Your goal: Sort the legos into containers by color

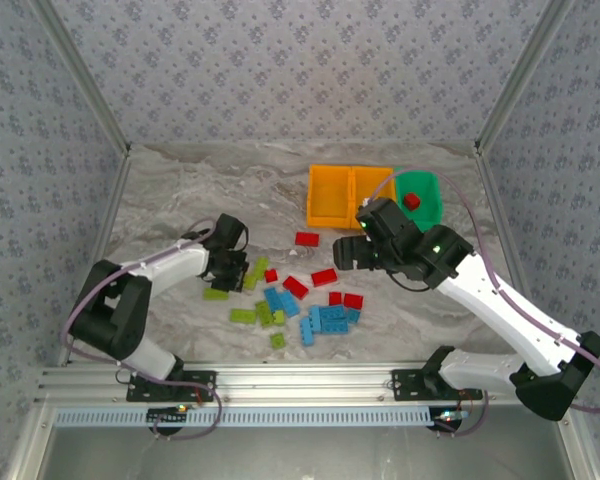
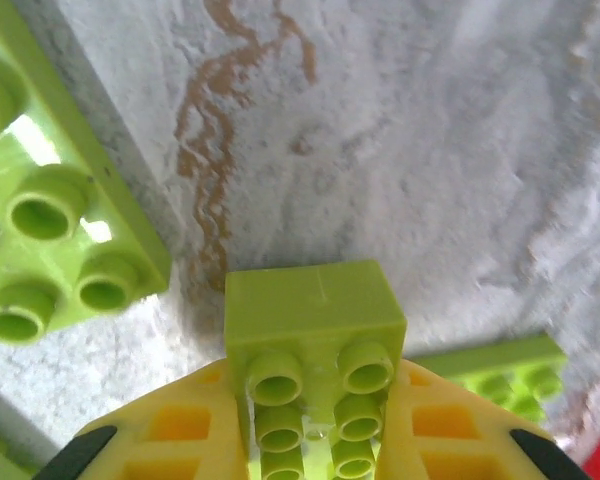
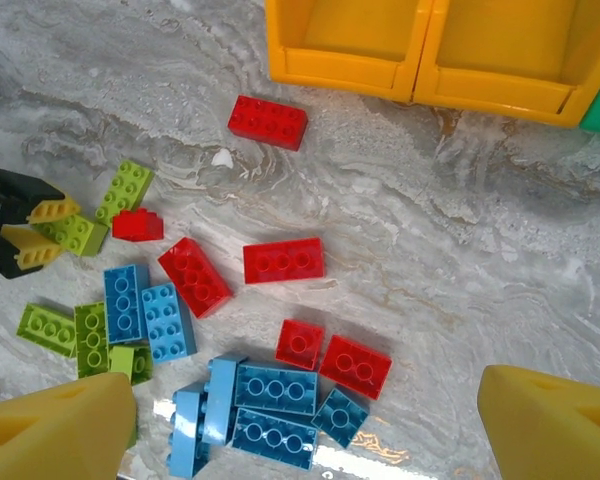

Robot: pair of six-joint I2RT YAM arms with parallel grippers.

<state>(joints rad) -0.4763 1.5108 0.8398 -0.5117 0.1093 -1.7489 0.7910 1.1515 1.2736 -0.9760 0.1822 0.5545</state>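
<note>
My left gripper (image 2: pixel 315 425) sat clamped on a lime brick (image 2: pixel 315 310), well apart from the green bin (image 1: pixel 430 181).
I judged lifting came next; my right gripper (image 1: pixel 342 252) gaped.

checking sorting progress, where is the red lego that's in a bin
Top view: the red lego lies inside the green bin, far right, just beside the orange bins.

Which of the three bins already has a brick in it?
The green bin, rightmost in the row: a red brick lies inside it. The middle orange bin and the left orange bin show bare floors.
</note>
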